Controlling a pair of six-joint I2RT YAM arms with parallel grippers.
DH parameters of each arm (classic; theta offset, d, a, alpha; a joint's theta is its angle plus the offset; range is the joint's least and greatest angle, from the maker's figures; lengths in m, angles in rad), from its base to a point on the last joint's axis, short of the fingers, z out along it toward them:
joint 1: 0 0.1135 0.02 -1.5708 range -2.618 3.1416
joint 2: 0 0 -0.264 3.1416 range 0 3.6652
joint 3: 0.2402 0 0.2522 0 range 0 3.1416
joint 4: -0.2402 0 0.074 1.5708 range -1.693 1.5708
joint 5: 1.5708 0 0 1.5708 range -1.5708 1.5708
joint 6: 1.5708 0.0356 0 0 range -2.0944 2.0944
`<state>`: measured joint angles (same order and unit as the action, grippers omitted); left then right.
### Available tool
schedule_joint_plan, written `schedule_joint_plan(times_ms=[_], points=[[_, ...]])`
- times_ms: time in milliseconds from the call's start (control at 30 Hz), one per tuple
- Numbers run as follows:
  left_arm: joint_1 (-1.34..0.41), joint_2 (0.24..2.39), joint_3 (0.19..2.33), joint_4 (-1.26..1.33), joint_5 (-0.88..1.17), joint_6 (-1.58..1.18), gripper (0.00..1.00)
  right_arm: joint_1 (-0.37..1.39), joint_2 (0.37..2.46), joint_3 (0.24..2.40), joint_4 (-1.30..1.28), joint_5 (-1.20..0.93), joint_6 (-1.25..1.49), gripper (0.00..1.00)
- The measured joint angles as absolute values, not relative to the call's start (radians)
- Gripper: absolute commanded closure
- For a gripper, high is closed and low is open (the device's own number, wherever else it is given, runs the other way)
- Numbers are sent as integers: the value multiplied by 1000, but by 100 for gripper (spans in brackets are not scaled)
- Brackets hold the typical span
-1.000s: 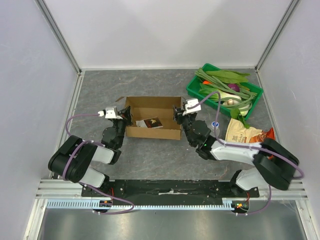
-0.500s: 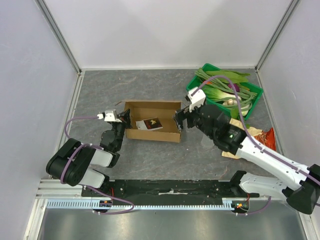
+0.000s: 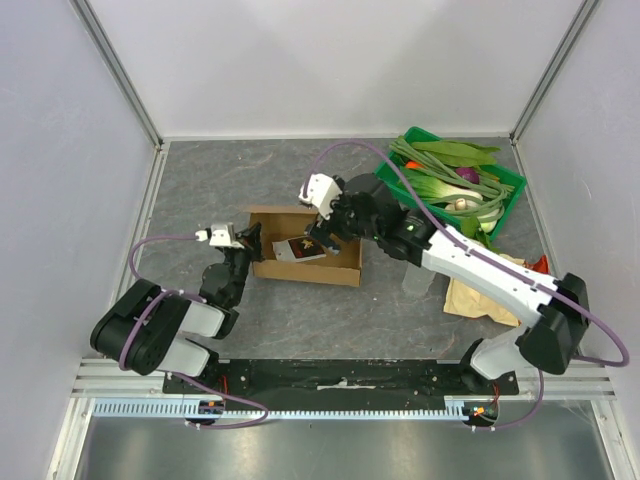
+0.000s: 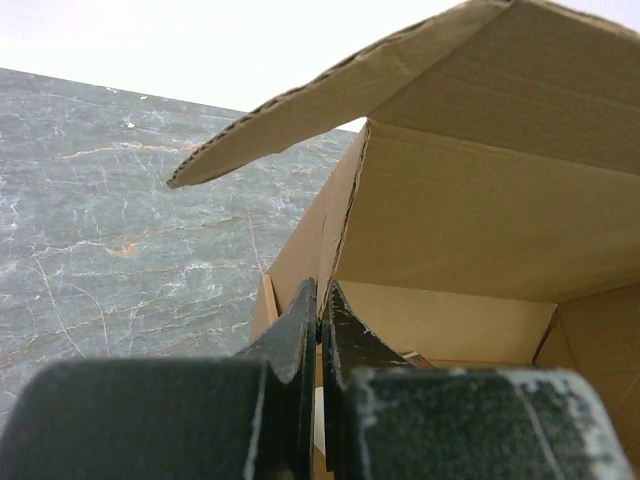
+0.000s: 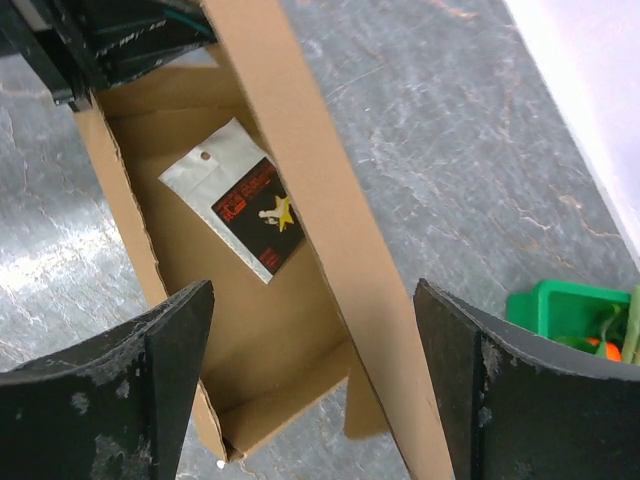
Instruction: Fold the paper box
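Clenching left gripper (image 4: 320, 295) on paper box (image 3: 305, 268) L wall. Hovering right gripper (image 5: 310, 300) over far wall, jaws released wide.

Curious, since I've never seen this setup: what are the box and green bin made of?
The paper box looks like matte brown corrugated cardboard: fluting shows along its flap's cut edge. The green bin is probably moulded plastic, given its smooth, even-coloured walls.

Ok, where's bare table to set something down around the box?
Free: the table beyond the paper box up to the back wall, and the strip in front of it. Crowded: right side, with green tray and snack bag.
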<state>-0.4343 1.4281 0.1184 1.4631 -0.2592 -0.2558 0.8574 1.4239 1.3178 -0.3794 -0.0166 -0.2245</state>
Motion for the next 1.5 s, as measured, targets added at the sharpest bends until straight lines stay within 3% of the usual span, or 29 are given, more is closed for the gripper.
schedule_joint_plan(times_ms=[100,167,200,233,267,333,367,467,600,833,933,967,1000,1100,1167,1267,1400,1500], points=[[-434,1415,111,1452,-259,-256,98,875,1476,1320,-371,-20,-263,32],[-434,1408,107,1446,-259,-256,89,889,1489,1316,-342,7,-283,45],[-434,1404,105,1443,-259,-257,80,897,1491,1310,-318,27,-291,47],[-434,1396,101,1435,-260,-263,55,903,1491,1304,-299,39,-299,48],[-434,1384,94,1423,-262,-274,45,912,1491,1298,-274,57,-304,53],[-434,1338,74,1371,-287,-340,36,926,1490,1285,-242,81,-313,62],[-434,1295,63,1336,-299,-378,33,935,1489,1277,-230,92,-319,69],[-434,1024,68,1055,-314,-534,28,950,1487,1251,-207,105,-330,74],[-434,673,182,557,-312,-689,27,953,1482,1228,-192,98,-337,76],[-434,147,276,-62,-300,-788,28,988,1478,1202,-190,88,-310,55],[-434,47,349,-156,-279,-780,29,1011,1464,1158,-187,80,-263,39],[-434,47,373,-161,-273,-774,29,1016,1457,1136,-186,67,-234,28],[-434,61,403,-164,-257,-765,30,1020,1449,1109,-178,54,-202,26],[-434,244,520,-154,-195,-731,34,1023,1428,1008,-133,6,-80,19],[-434,455,621,-146,-130,-701,48,1021,1419,939,-97,-43,10,10],[-434,765,735,-103,-16,-660,52,1013,1397,847,-28,-78,160,7],[-434,1005,656,14,109,-650,55,974,1330,769,53,-142,343,6],[-435,1064,526,54,141,-651,55,954,1242,743,45,-154,425,7]])
